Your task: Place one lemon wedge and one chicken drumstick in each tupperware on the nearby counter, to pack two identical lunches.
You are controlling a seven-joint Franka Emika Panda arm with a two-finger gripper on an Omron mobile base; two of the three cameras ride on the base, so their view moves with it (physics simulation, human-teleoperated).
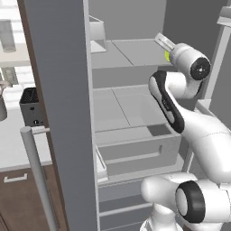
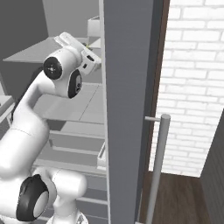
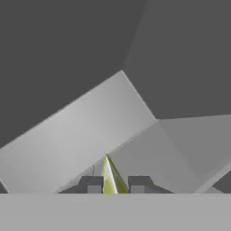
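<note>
My arm reaches into the open fridge, up to its top shelf. In the hand view a thin yellow-green lemon wedge stands upright between the two dark finger tips, and my gripper is shut on it. A bit of the same wedge peeks out beside the wrist in the left base view, and as a tiny yellow speck in the right base view. The pale counter lies to the left over brown cabinets. The chicken drumstick and the tupperware are out of view.
The grey fridge door stands open on the left of the arm, with its bar handle. A black toaster sits on the counter. Fridge shelves and a drawer lie below the hand. A white brick wall is on the right.
</note>
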